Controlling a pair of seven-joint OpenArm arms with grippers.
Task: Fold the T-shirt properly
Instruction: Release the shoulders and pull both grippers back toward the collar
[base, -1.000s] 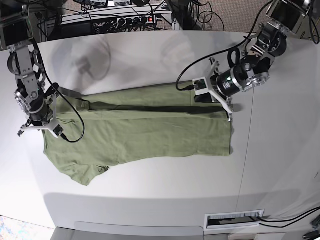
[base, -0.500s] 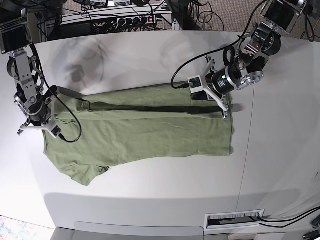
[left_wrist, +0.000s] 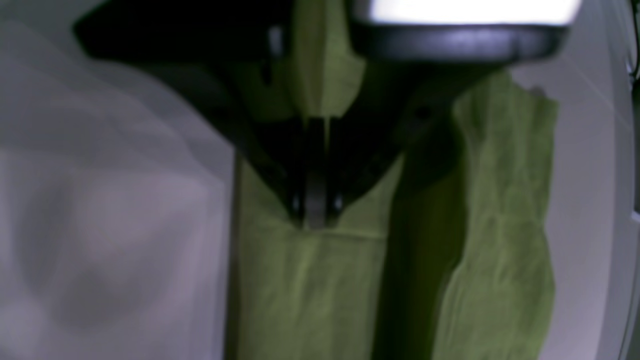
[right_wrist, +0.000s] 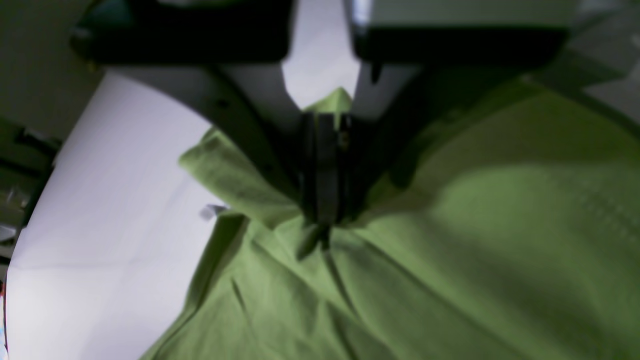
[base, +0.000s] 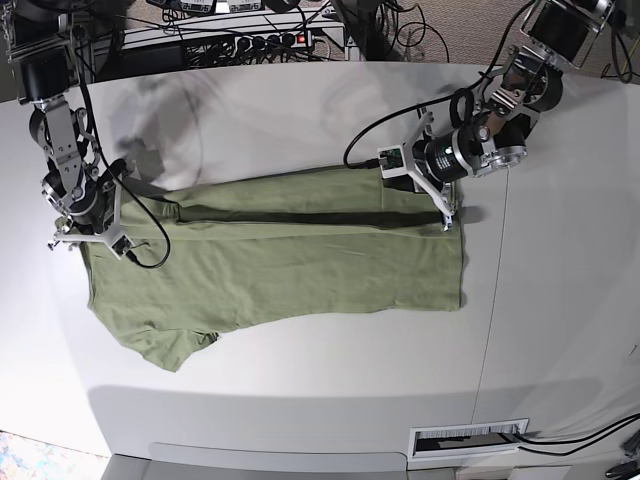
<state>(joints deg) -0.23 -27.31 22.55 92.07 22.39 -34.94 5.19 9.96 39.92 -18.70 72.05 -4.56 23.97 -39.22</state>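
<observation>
The soft, plain olive-green T-shirt (base: 280, 265) lies spread on the white surface (base: 300, 110), and its long side runs from left to right in the base view. A strip along the far edge is already turned over, with a dark line of shadow under it. The left claw (base: 447, 215) is at the far right corner of the shirt, and in its wrist view the left claw (left_wrist: 314, 212) is pinched shut on the green cloth. The right claw (base: 82, 238) is at the far left corner, by the sleeve, and the right claw (right_wrist: 320, 220) is also squeezed shut on a bunch of cloth. So each arm holds one end of the same far edge, and the rest of the shirt lies toward the near side of both claws. The next move likely carries that edge toward the far side. No boxes or bowls are in sight.
</observation>
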